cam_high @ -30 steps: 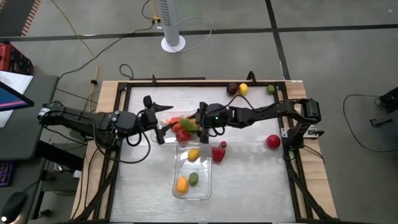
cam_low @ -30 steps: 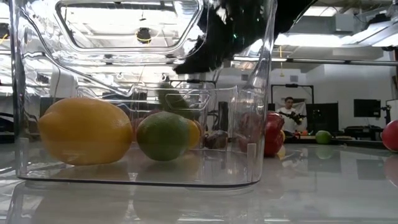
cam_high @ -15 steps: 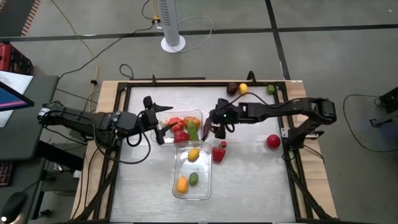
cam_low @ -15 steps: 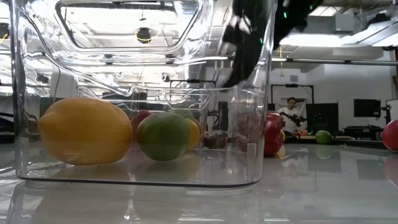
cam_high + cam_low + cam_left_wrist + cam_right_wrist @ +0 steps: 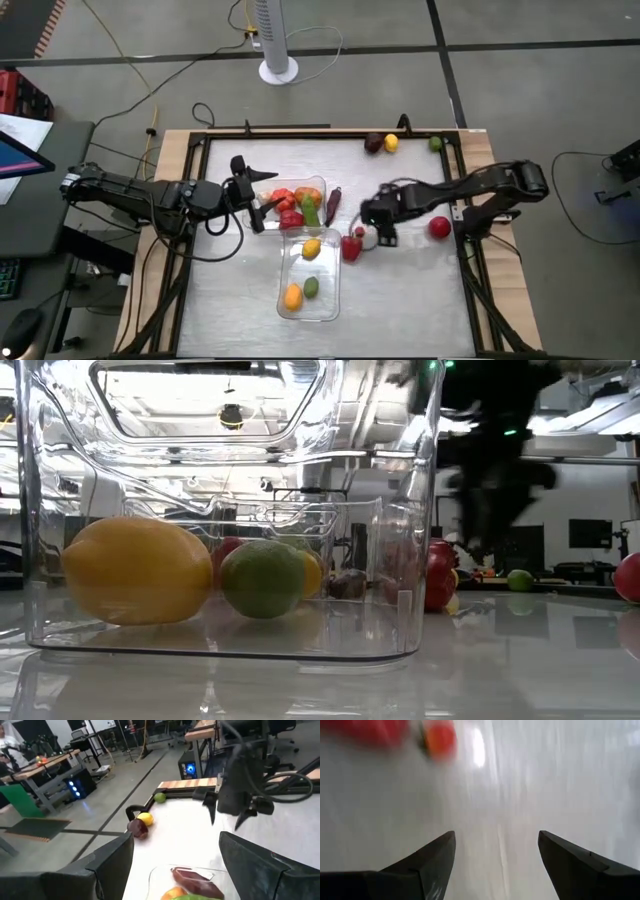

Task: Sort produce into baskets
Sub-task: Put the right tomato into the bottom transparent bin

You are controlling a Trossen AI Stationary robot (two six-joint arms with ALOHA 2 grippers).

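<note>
Now the right hand (image 5: 383, 235), open and empty, has left the far basket (image 5: 322, 185)

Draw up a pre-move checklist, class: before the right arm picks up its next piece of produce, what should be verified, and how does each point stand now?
1. Right gripper empty, jaws open: ok.
2. Loose red pieces lie on the table beside that gripper, outside both baskets: ok.
3. Red ball near the table's right edge is unobstructed: ok.
4. Near basket has bare floor left: ok.
5. Left gripper waits by the far basket, clear of the right arm: ok.
6. Which piece the right arm is aiming for: cannot tell.
</note>
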